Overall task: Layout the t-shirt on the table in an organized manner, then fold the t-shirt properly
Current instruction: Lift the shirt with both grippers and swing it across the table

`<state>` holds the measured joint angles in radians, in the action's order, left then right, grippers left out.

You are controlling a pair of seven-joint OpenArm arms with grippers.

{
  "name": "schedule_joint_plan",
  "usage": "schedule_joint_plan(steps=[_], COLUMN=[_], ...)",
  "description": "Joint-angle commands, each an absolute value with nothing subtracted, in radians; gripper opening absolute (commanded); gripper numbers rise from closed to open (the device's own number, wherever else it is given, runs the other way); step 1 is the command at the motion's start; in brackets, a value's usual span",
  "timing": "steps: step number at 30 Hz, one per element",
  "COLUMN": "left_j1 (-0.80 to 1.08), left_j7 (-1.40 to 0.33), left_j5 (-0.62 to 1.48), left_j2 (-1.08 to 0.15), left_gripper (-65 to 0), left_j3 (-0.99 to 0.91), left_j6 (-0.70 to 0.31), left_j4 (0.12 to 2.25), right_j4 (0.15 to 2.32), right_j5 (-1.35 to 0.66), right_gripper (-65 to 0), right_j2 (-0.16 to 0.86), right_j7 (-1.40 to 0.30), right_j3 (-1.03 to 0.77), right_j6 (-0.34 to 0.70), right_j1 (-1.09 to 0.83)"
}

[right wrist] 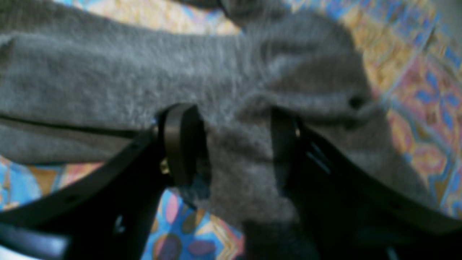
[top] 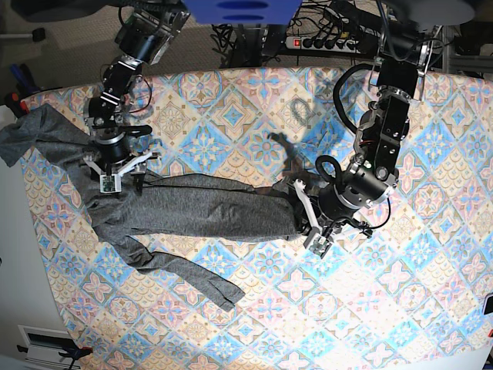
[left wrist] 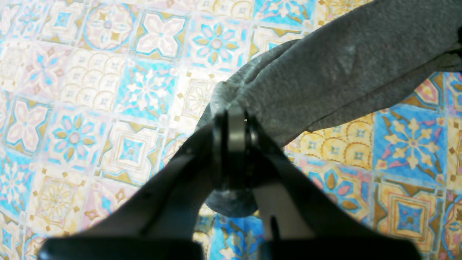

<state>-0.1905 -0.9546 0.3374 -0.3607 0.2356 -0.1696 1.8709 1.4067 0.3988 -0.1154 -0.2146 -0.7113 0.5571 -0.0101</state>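
Note:
The dark grey t-shirt lies stretched in a long band across the left half of the table. One sleeve trails toward the front, another reaches the left edge. My left gripper is at the band's right end. In the left wrist view that gripper is shut on a bunched corner of the t-shirt, well above the table. My right gripper is over the shirt's left end. In the right wrist view it stands open, with a fold of the t-shirt between the spread fingers.
Cables and a power strip lie by the table's front left corner. The shirt's far sleeve reaches the table's left edge. Patterned cloth shows bare to the right and along the front.

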Motion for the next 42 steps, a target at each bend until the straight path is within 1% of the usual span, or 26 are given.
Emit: schedule_joint_plan(steps=[1, 5, 9, 10, 11, 12, 14, 15, 21, 29, 33, 35, 37, 42], left_j1=[-0.213, -0.213, -0.213, -0.213, -0.213, -0.213, -0.213, -0.213, -0.213, -0.213, -0.217, -0.222, -0.272, -0.463], left_j7=[-0.935, -0.935, -0.935, -0.935, -0.935, -0.935, -0.935, -0.935, -0.935, -0.935, -0.935, -0.935, -0.935, -0.935], left_j5=[0.34, 0.34, 0.338, 0.338, 0.338, 0.338, 0.337, 0.337, 0.337, 0.337, 0.337, 0.337, 0.335, 0.343], left_j2=[-0.364, -0.364, -0.364, -0.364, -0.364, -0.364, -0.364, -0.364, -0.364, -0.364, -0.364, -0.363, -0.363, -0.363], left_gripper=[-65.0, -65.0, -65.0, -65.0, -65.0, -65.0, -65.0, -65.0, -65.0, -65.0, -65.0, -65.0, -65.0, -65.0], left_j3=[0.231, 0.231, 0.231, 0.231, 0.231, 0.231, 0.231, 0.231, 0.231, 0.231, 0.209, 0.176, 0.166, 0.205], left_j6=[-0.168, -0.168, -0.168, -0.168, -0.168, -0.168, -0.168, -0.168, -0.168, -0.166, -0.165, -0.165, -0.166, -0.166], left_j4=[1.89, 1.89, 1.89, 1.89, 1.89, 1.89, 1.89, 1.89, 1.89, 1.89, 1.89, 1.885, 1.868, 1.693], right_j4=[1.405, 1.36, 1.346, 1.349, 1.354, 1.357, 1.359, 1.359, 1.425, 1.701, 1.73, 1.73, 1.718, 1.6], right_j5=[0.387, 0.384, 0.386, 0.389, 0.389, 0.39, 0.39, 0.39, 0.389, 0.389, 0.389, 0.39, 0.41, 0.44], right_gripper=[-33.8, -34.0, -34.5, -35.9, -39.1, -44.9, -59.4, -65.0, -65.0, -65.0, -65.0, -65.0, -65.0, -65.0], right_j2=[-0.108, -0.059, -0.056, -0.054, -0.054, -0.054, -0.054, -0.054, -0.054, -0.054, -0.054, -0.053, -0.05, 0.042], right_j7=[-0.191, -0.191, -0.191, -0.191, -0.191, -0.191, -0.191, -0.191, -0.191, -0.2, -0.206, -0.229, -0.274, -0.378], right_j3=[-0.71, -0.71, -0.71, -0.708, -0.707, -0.707, -0.707, -0.711, -0.716, -0.717, -0.725, -0.746, -0.759, -0.757], right_j6=[0.558, 0.558, 0.558, 0.558, 0.558, 0.558, 0.558, 0.558, 0.558, 0.558, 0.558, 0.558, 0.558, 0.558], right_j1=[0.007, 0.007, 0.007, 0.007, 0.007, 0.007, 0.008, 0.008, 0.059, 0.064, 0.07, 0.14, 0.239, 0.42])
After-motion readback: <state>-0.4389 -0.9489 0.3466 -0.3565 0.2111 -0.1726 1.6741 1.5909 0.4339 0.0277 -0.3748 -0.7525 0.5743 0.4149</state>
